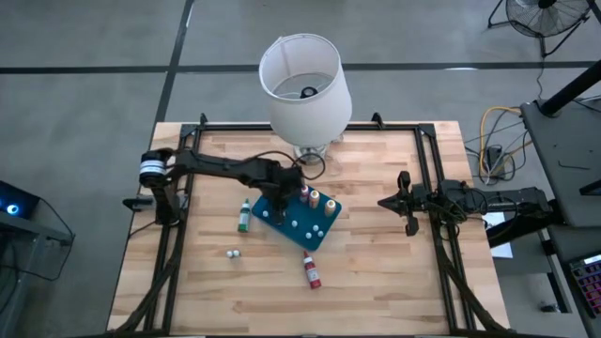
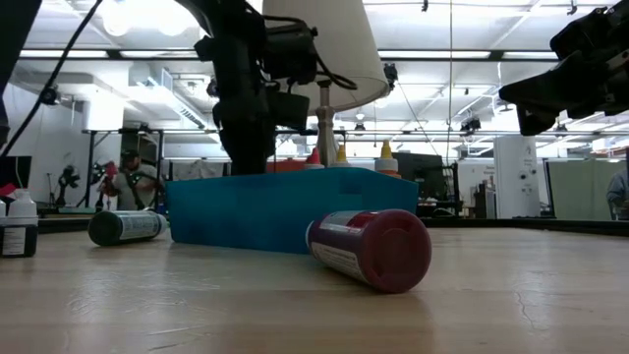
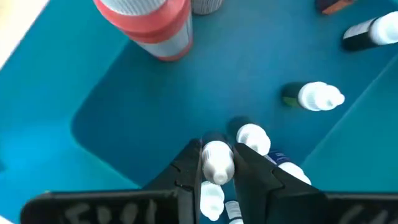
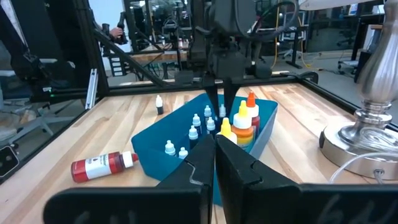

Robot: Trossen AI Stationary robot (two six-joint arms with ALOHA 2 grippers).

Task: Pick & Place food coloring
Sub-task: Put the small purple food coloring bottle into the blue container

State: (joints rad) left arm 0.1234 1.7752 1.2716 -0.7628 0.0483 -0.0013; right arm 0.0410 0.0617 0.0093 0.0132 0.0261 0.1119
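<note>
A teal-blue tray [image 1: 324,235] lies at the table's middle with several small white-tipped food coloring bottles [image 3: 317,98] standing in it. Taller red, yellow and orange bottles [image 4: 245,121] stand at its far corner. My left gripper [image 1: 279,208] reaches down into the tray, shut on one small bottle [image 3: 216,163]. A green bottle [image 1: 244,216] lies on the table left of the tray, and a red bottle [image 1: 311,270] lies nearer the front edge. My right gripper [image 1: 404,202] waits shut at the table's right side, with nothing between its fingers. My left gripper pinches a small food coloring bottle between its two fingers [image 3: 186,174], just below the white cap [image 3: 217,155]. The fingers come steeply from above. The bottle stands upright, tip up, among other small bottles. The fingers hide its body and whether its base touches the tray floor.
A white-shaded lamp [image 1: 305,84] stands at the table's far middle, just behind the tray. Two small white-capped bottles stand left of the front middle. A black frame rail [image 1: 432,169] runs around the table. Bare wood lies along the front and right.
</note>
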